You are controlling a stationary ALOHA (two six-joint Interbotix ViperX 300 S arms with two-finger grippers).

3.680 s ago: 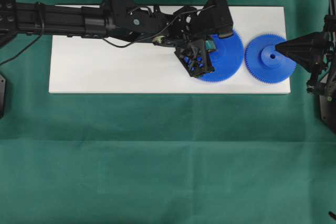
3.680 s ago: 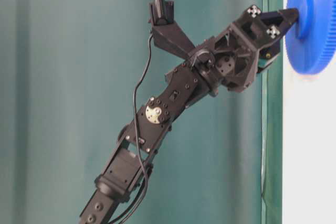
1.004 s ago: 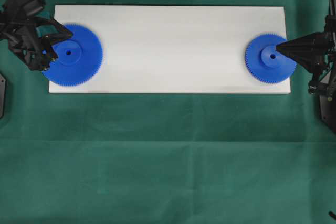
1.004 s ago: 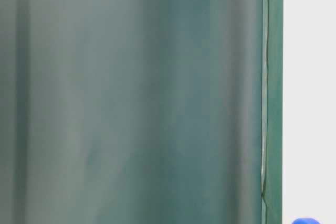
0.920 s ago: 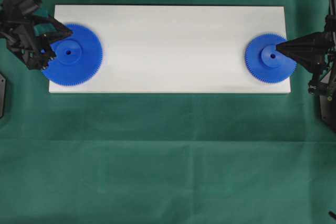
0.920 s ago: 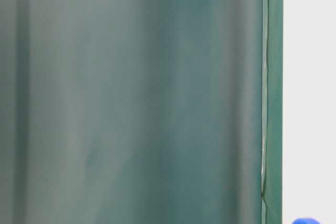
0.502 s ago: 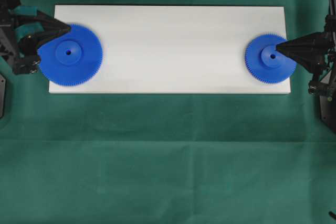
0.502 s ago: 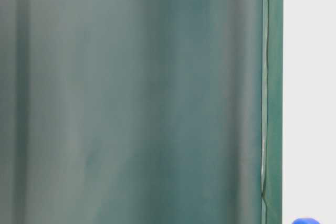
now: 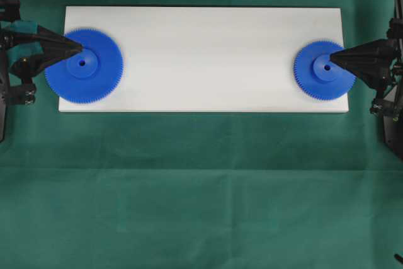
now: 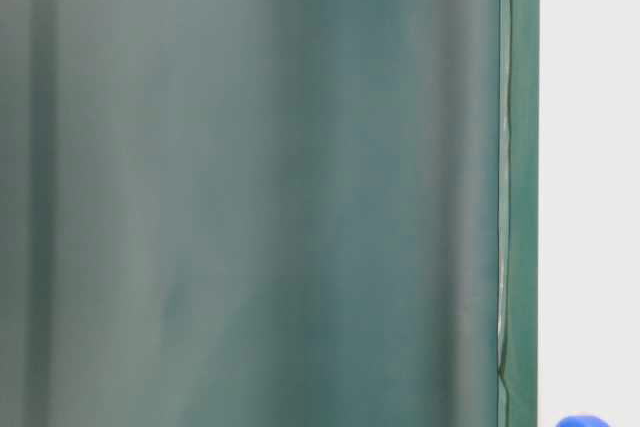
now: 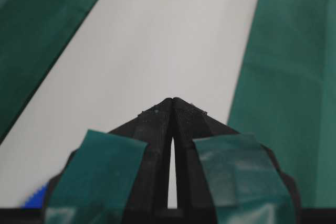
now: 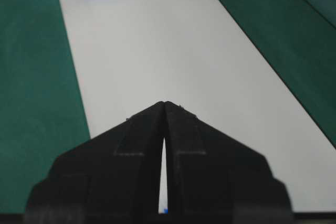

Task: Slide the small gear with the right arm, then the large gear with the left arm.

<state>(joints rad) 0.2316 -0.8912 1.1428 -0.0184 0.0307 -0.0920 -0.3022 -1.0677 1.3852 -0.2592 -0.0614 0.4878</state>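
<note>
Overhead: wide blue plastic toothed large gear (image 9: 84, 65) at white board's (image 9: 201, 61) left end, smaller blue small gear (image 9: 324, 70) right. Wrist views: left gripper (image 11: 172, 99) and right gripper (image 12: 165, 103) pinched closed, empty

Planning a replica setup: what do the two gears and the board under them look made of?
Large gear and small gear: likely moulded plastic, uniformly blue with fine, even teeth. Board: smooth matte white sheet, possibly plastic or laminate; unclear.

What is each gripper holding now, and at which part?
Nothing. The left gripper is shut, its tip over the large gear beside the hub. The right gripper is shut, its tip at the small gear hub. Neither clamps anything.
</note>
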